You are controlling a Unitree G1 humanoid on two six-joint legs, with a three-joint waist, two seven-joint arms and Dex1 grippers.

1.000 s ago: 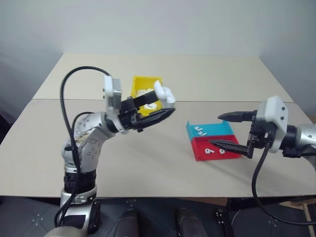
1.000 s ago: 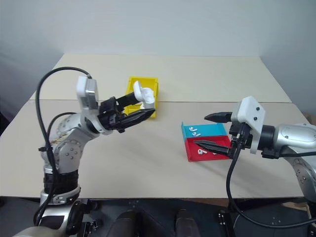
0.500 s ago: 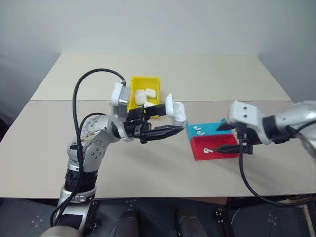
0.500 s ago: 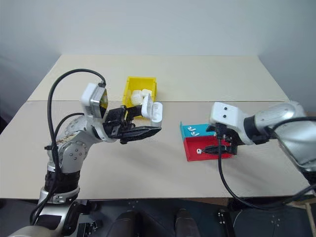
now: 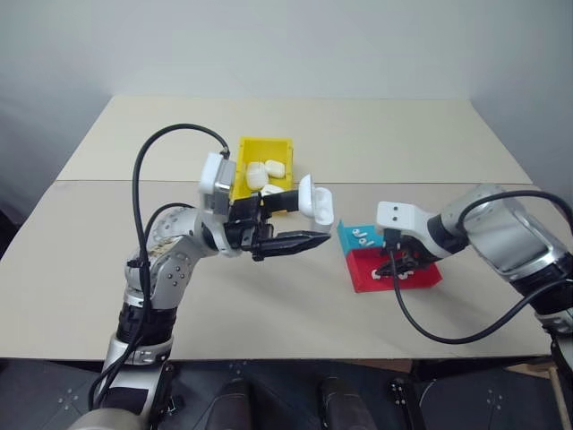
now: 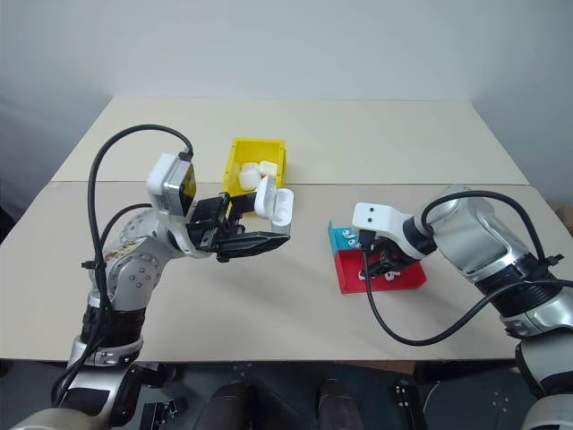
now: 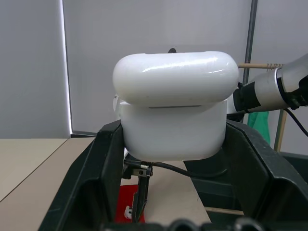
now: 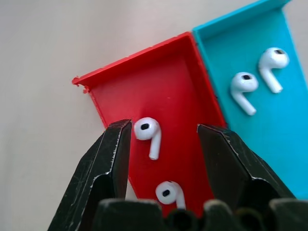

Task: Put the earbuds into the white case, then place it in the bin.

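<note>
**Right wrist view: fingers straddle an earbud in the red tray**

The right gripper (image 8: 163, 139) points down into the red tray (image 8: 180, 77), its two black fingers (image 8: 113, 159) apart with a white earbud (image 8: 148, 134) lying between them, not yet pinched. A second earbud (image 8: 169, 192) lies nearer the wrist in the same tray, and two more (image 8: 246, 89) rest in the blue tray (image 8: 288, 115) just beside it.

The left gripper (image 5: 295, 240) is clamped on the white case (image 7: 175, 106), holding it in the air above the table (image 5: 269, 313), well apart from the trays. In the head views the case's lid (image 5: 318, 199) stands up, open. The yellow bin (image 5: 260, 157) sits behind the left arm and already holds a few white cases.

The step in hand is picking up the first earbud; nothing is loaded into the held case yet. The next move likely calls for closing the fingers squarely on that tiny, smooth piece without nudging it against the tray wall, then carrying it across to the open case, which must stay steady.

Against a second ago: the right gripper was then level and wide open above the trays; it has tipped downward, sunk into the red tray and narrowed its gap. The left arm has moved and turned the case only slightly.
</note>
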